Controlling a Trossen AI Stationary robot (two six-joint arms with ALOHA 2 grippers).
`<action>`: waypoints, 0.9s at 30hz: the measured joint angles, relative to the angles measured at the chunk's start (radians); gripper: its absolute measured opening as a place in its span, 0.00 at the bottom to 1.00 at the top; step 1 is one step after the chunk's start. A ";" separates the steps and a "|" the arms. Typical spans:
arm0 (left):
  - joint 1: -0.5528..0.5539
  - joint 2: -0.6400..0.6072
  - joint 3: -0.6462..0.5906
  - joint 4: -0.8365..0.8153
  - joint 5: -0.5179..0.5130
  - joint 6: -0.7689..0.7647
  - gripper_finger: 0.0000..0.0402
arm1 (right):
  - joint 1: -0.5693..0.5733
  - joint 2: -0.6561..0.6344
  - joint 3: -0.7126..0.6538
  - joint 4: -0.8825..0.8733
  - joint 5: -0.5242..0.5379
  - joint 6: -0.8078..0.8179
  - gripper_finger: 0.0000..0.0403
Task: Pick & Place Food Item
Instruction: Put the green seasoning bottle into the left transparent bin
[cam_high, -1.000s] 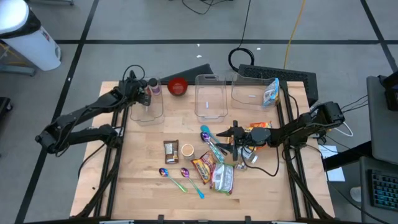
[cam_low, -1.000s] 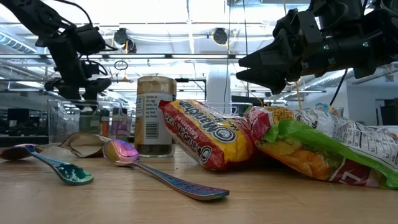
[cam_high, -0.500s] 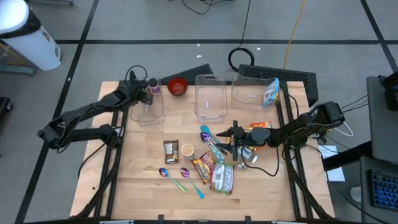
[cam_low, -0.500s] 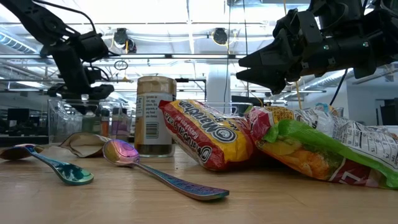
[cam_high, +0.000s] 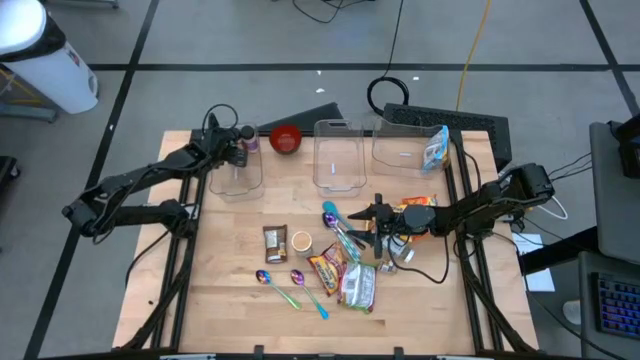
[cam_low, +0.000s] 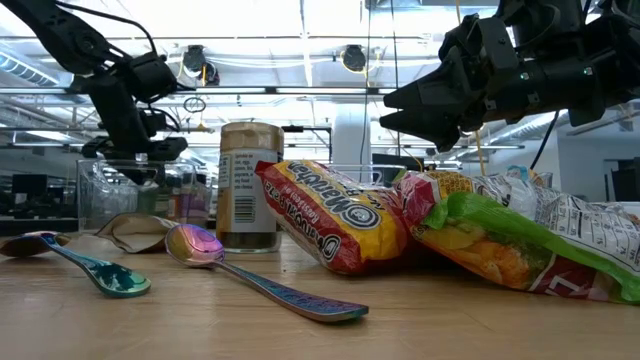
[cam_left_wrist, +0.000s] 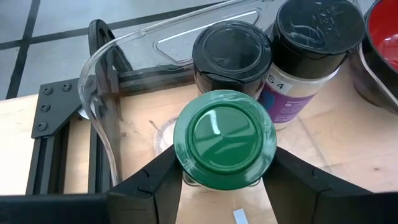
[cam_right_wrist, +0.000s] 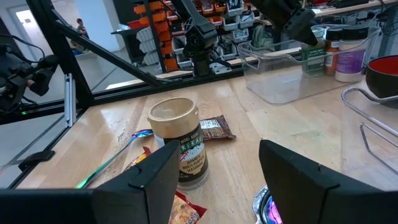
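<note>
Left gripper (cam_left_wrist: 225, 180) over the clear plastic bin (cam_high: 237, 172) at the table's far left corner, fingers (cam_left_wrist: 154, 180) clamped on either side of a green-lidded jar (cam_left_wrist: 224, 138), lid facing the wrist camera. Just beyond the jar, two black-lidded spice jars (cam_left_wrist: 312, 37), side by side. Right gripper (cam_high: 372, 212) hovering with fingers spread and empty above the purple-bowled metal spoons (cam_high: 338, 232) near the table's middle, beside the yellow-and-red snack packets (cam_low: 335, 215).

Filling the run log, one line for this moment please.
left hand: shut on green-lidded jar, over left clear bin | right hand: open, hovering above spoons
</note>
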 joint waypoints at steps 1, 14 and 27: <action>0.000 0.001 0.003 -0.002 -0.007 0.000 0.48 | 0.000 0.000 0.000 0.000 0.000 0.000 0.53; 0.000 0.002 0.016 0.003 -0.048 -0.017 0.48 | 0.000 0.000 0.000 0.000 0.000 0.000 0.53; 0.000 0.002 0.016 0.010 -0.051 -0.026 0.57 | 0.000 0.000 0.000 0.000 0.000 0.000 0.53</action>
